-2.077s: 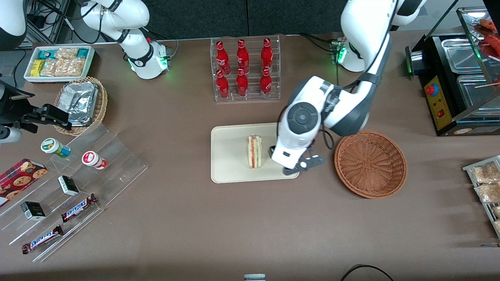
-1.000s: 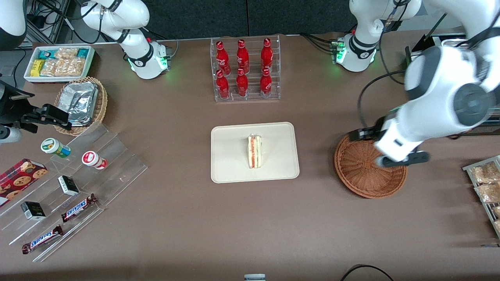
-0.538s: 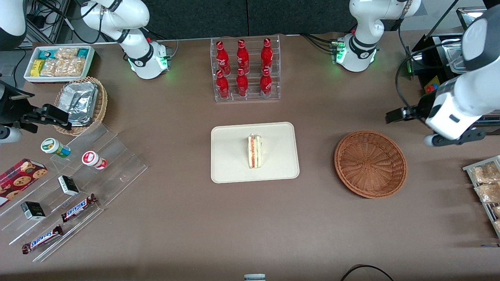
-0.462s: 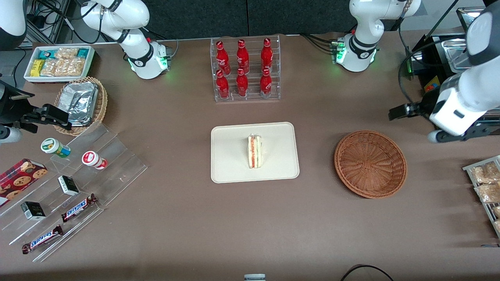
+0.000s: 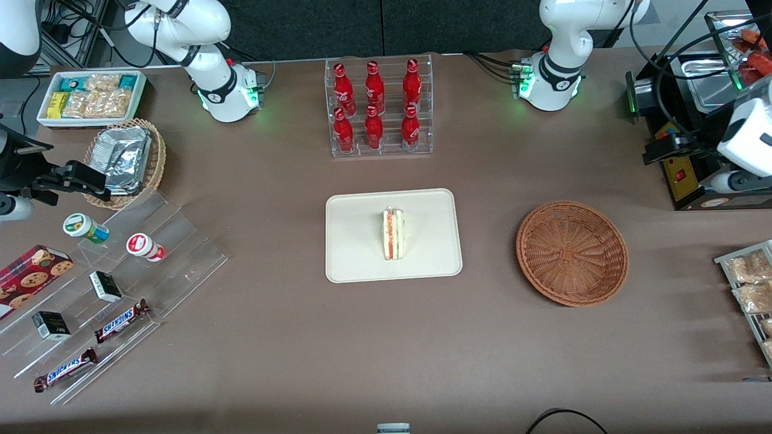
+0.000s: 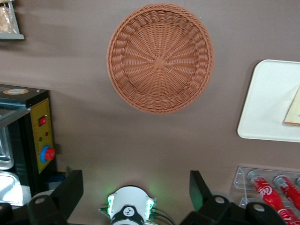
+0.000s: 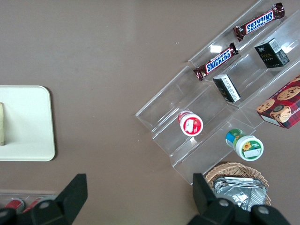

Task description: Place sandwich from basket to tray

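Observation:
The sandwich (image 5: 393,234), a pale wedge with a red-pink stripe, stands on the cream tray (image 5: 356,241) at the table's middle. Beside the tray, toward the working arm's end, sits the brown wicker basket (image 5: 572,253) with nothing in it. My gripper (image 5: 693,166) hangs high near the black machine, well away from basket and tray. The left wrist view looks down on the basket (image 6: 160,58), the tray's edge (image 6: 267,103) and a corner of the sandwich (image 6: 293,112). There the gripper (image 6: 135,187) is open, with nothing between its fingers.
A rack of red bottles (image 5: 378,108) stands farther from the camera than the tray. The black machine (image 5: 693,120) and a rack of snack packets (image 5: 748,283) lie at the working arm's end. An acrylic stepped stand (image 5: 120,283) and a foil-packet basket (image 5: 126,160) lie toward the parked arm's end.
My gripper has left the tray, passed over the basket and risen toward the black machine. The sandwich stays on the tray where it was.

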`<move>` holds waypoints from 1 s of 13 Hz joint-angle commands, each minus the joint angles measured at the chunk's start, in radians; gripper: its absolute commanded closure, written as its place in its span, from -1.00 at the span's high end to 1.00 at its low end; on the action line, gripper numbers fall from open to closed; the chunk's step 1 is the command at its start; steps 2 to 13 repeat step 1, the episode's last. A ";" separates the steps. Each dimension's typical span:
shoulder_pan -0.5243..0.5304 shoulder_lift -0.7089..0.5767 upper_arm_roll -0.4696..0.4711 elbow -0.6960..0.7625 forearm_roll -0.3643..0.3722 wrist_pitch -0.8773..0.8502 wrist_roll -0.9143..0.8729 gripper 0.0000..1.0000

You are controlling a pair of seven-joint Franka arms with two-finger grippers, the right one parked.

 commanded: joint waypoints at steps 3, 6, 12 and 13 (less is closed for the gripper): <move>0.002 -0.021 -0.003 -0.030 0.017 0.016 0.023 1.00; 0.002 -0.021 -0.003 -0.030 0.017 0.016 0.023 1.00; 0.002 -0.021 -0.003 -0.030 0.017 0.016 0.023 1.00; 0.002 -0.021 -0.003 -0.030 0.017 0.016 0.023 1.00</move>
